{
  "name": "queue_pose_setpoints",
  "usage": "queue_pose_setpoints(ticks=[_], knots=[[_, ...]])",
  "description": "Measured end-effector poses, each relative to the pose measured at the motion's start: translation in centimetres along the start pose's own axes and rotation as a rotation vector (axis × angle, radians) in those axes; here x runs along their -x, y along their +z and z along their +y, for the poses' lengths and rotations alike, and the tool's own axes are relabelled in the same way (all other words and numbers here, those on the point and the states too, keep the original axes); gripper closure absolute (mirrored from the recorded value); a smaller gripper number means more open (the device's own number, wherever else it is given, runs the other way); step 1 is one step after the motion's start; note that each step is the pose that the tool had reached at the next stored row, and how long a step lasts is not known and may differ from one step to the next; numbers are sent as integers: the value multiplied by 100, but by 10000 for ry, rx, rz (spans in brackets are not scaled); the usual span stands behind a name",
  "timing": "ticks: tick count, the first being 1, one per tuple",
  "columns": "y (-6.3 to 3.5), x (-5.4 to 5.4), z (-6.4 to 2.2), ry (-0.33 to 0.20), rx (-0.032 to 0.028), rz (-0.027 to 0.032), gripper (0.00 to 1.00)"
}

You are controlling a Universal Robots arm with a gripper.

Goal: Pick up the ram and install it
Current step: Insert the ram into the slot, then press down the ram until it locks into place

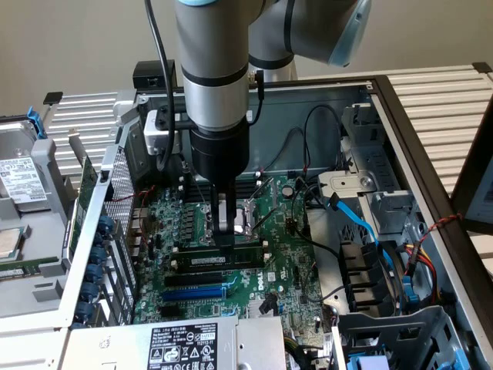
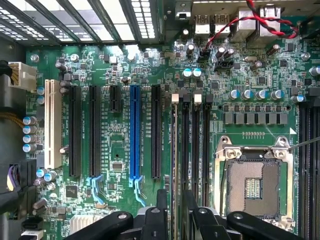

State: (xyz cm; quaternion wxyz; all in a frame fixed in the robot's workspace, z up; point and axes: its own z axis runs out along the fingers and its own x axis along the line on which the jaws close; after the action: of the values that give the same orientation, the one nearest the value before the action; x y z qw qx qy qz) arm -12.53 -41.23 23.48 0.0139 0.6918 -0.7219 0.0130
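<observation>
Fingers (image 2: pixel 161 205) first: we see them parted, one on each side of the ram (image 1: pixel 219 262) with a sliver of board showing between them, so they aren't clamping anything. The RAM stick stands on edge in the memory slot farthest from the CPU socket (image 2: pixel 252 185), white label facing away from the socket. The other memory slots between it and the socket look bare.

What could bite us here, in our opinion:
- We can't tell if the stick is fully home. The white end clip (image 2: pixel 175 98) on its slot doesn't read clearly as latched, and a half-seated stick could tilt or pop out.
- The fingers sit low and close on both sides of the stick. Any sideways drift or twist of the arm would lever it in the slot.
- The inner finger is right over the neighbouring slot on the socket side, so a crooked move could catch its clip.

Room-wise, it's tight. On the far side of the stick from the socket there's a black expansion slot (image 2: pixel 156 130) right beside it, then the blue slot (image 2: pixel 135 135). The socket's metal frame is near on the other side. Straight up from the socket looks like the open way, and the blue cable (image 1: pixel 362 223) is well apart from it.
</observation>
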Motion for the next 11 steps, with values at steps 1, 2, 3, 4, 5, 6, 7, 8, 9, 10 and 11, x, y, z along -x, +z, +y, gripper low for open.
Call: queue_pose_setpoints(ticks=[1,2,3,4,5,6,7,8,9,10,11], knots=[[-7,-1,0,0,0,0,73],[-10,-2,0,1,0,-2,73],[-12,-2,0,0,-1,-4,73],[-13,-4,0,0,-1,-6,73],[-16,-6,0,1,0,-6,73],[-17,-7,0,2,0,-7,73],[-20,-9,-1,4,2,-7,73],[-25,-10,0,5,4,-6,73],[-31,-11,0,6,8,-5,73],[-38,-11,0,6,9,-6,73],[-46,-11,0,7,10,-6,73]])
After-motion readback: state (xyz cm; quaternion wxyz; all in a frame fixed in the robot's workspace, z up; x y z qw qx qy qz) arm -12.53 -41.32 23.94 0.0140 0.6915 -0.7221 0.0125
